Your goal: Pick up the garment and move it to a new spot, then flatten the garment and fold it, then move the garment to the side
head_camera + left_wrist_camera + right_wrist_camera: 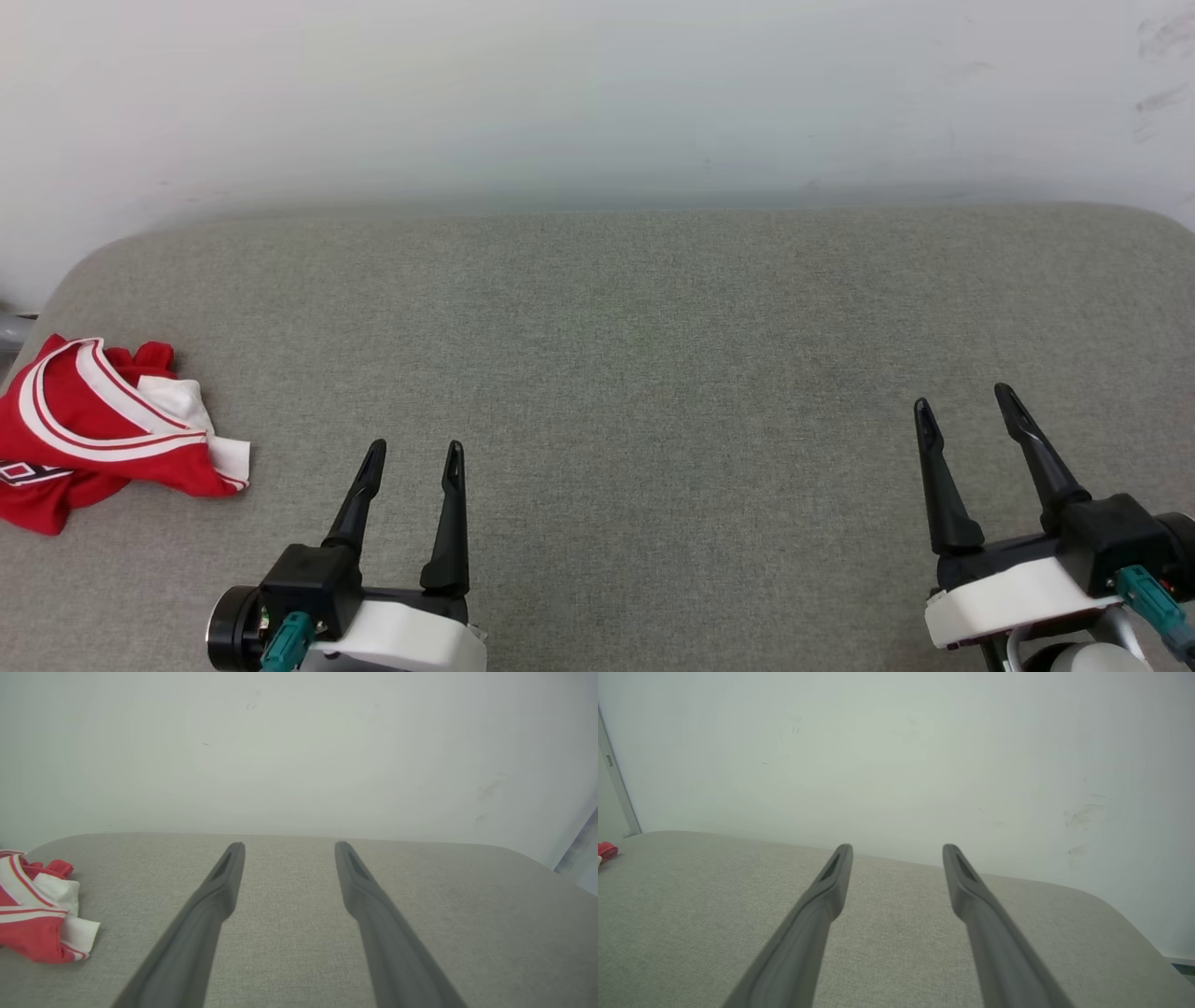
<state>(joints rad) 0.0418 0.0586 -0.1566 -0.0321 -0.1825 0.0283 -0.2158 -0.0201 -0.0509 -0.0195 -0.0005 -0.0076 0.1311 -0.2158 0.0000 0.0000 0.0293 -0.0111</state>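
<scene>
**Jersey is lying bunched at the left edge while both grippers are hovering open**

The garment (103, 429) is lying in a crumpled heap on the grey padded surface (653, 355), hard against its left edge in the head view. Its red body is showing uppermost, the white-and-red striped collar is curving across the top of the heap, and a white sleeve is sticking out toward the middle of the pad. A strip of black-and-white emblem is peeking out at the heap's lower left.

The left gripper (416, 448) is hanging at the lower left, its 2 dark fingers standing spread with bare fabric showing between them. It is sitting near the garment, to the garment's right, and is touching nothing. In the left wrist view the heap (37, 914) is appearing well left of the fingers.

The right gripper (963, 396) is hanging at the lower right, well apart from the garment, with its 2 fingers likewise spread wide and gripping nothing. In the right wrist view only a small red scrap of the garment (606, 850) is showing at the far left edge.

A pale wall (597, 93) is rising behind the pad.
</scene>
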